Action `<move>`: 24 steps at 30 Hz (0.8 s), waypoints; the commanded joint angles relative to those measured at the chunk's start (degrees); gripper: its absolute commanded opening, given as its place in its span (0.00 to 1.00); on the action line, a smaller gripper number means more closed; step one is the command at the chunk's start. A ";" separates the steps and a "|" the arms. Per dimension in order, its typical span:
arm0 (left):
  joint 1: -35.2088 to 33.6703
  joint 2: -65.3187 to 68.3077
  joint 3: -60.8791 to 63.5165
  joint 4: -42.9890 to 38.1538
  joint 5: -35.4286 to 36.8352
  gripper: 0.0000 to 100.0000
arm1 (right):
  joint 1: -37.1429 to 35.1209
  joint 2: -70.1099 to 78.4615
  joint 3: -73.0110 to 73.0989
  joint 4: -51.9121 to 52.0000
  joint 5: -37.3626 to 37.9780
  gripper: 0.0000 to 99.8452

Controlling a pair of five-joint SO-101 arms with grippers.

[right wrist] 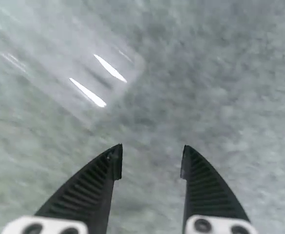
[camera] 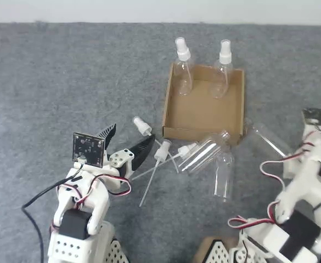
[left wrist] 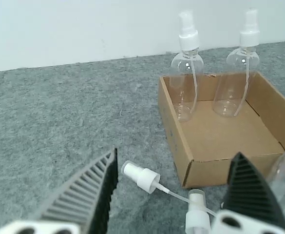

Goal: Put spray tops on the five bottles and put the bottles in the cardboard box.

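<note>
Two of five done: capped bottles [camera: 183, 71] upright in the cardboard box [camera: 201, 133]. Left to cap and box: three bare bottles [camera: 223, 175] lying on the desk [camera: 67, 71] by the box, spray tops [camera: 142, 126] loose alongside. Left pincer [camera: 131, 137] spread wide near the tops; right pincer [right wrist: 152, 151] parted, holding nothing.

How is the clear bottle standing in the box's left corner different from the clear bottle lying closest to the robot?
The clear plastic bottle in the brown cardboard box stands upright; the clear plastic bottle on the grey carpet lies on its side. The boxed bottle has a white spray top; the carpet bottle's neck is bare. Both are see-through.
</note>
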 commanded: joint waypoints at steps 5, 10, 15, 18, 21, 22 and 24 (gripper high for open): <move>-0.44 -0.79 -0.66 4.66 -0.35 0.33 | 8.75 -0.75 -0.35 -0.22 15.56 0.15; -0.44 -0.88 -1.54 11.87 -5.71 0.33 | 8.40 -1.10 -1.49 0.04 16.18 0.19; -3.96 -0.88 1.19 8.44 -6.15 0.33 | 6.90 -6.20 -7.03 10.68 16.44 0.30; -5.27 -0.88 3.91 4.40 -6.07 0.33 | 1.89 -10.42 -10.90 16.92 16.09 0.30; -5.54 -0.88 5.23 2.46 -6.24 0.33 | -6.64 -12.44 -15.03 20.00 14.51 0.30; -5.63 -0.88 5.23 2.37 -6.24 0.33 | -9.63 -12.44 -16.35 20.62 13.01 0.30; -5.63 -0.88 5.23 2.46 -6.24 0.33 | -15.16 -12.09 -17.76 21.76 11.78 0.30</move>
